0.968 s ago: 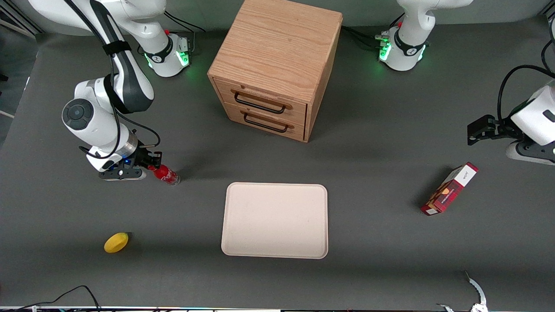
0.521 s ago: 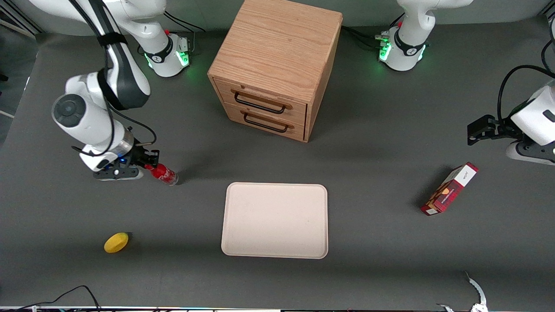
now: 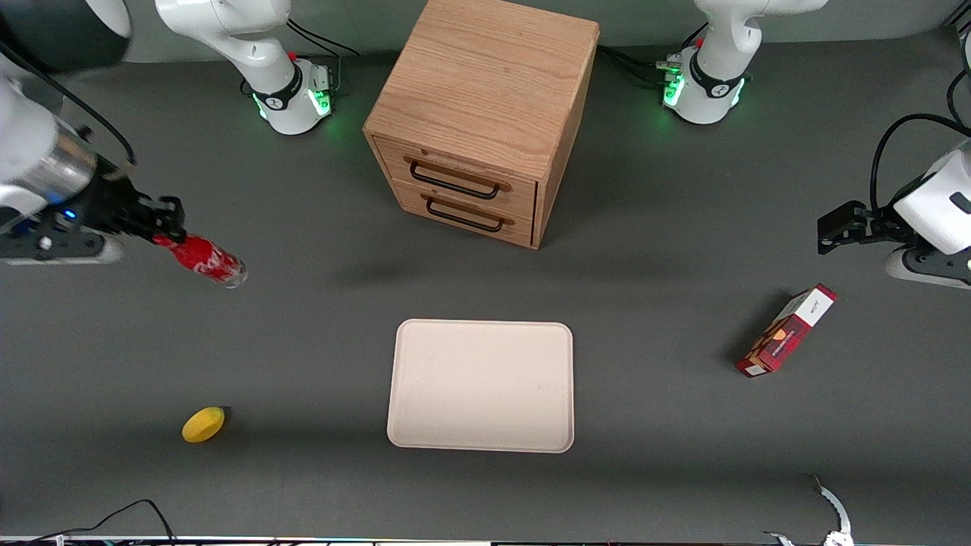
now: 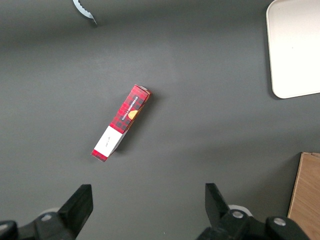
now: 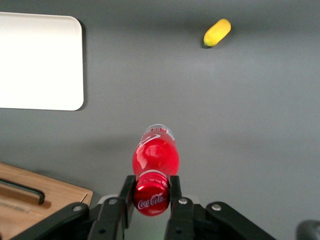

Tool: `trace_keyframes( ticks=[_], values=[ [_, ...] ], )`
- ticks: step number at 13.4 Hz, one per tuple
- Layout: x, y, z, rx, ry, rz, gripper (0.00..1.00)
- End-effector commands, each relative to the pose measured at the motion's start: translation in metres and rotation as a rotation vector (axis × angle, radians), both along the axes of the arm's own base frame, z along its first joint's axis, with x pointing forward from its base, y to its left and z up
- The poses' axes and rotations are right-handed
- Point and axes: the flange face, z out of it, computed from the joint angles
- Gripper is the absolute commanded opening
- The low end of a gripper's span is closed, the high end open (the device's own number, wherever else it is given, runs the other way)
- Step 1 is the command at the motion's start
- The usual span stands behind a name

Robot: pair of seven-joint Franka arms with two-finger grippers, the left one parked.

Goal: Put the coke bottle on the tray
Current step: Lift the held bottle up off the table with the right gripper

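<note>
From my station I find the gripper [image 3: 163,227] raised above the table [image 3: 303,364] at the working arm's end, clamped on the coke bottle [image 3: 203,262] at its capped neck. The wrist view confirms the grip: the two black fingers [image 5: 127,192] press against either side of the red cap, and the bottle's body [image 5: 155,155] hangs away from them toward the table, its clear base farthest from the hand. In the front view the bottle is tilted, cap end at the gripper and base pointing toward the middle of the table and slightly toward the camera. It touches nothing but the fingers.

The tray [image 3: 481,385] lies flat on the table, nearer the front camera than the wooden two-drawer cabinet [image 3: 478,114] and well apart from the bottle. I see nothing resting on it; its corner also shows in the wrist view [image 5: 40,60].

Other items noted: a yellow lemon [image 3: 203,424] on the table, nearer the camera than the gripper and well apart from the tray; it also shows in the wrist view [image 5: 217,32]. A red rectangular carton [image 3: 787,331] lies toward the parked arm's end, clear of the tray.
</note>
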Motion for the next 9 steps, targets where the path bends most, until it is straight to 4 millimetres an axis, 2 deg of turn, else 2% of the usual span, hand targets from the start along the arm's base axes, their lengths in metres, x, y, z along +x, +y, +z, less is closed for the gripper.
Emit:
trace_keyframes(
  ticks=[1,2,4,7,9],
  values=[
    [0.024,0.005,-0.002,0.012,0.022,-0.017,0.0],
    [0.036,0.011,-0.009,0.015,0.021,-0.019,0.0],
    [0.059,0.059,-0.032,0.016,0.023,-0.018,0.0],
    [0.098,0.117,-0.084,0.047,-0.04,-0.04,0.0],
    [0.115,0.149,-0.119,0.069,-0.088,-0.051,0.0]
  ],
)
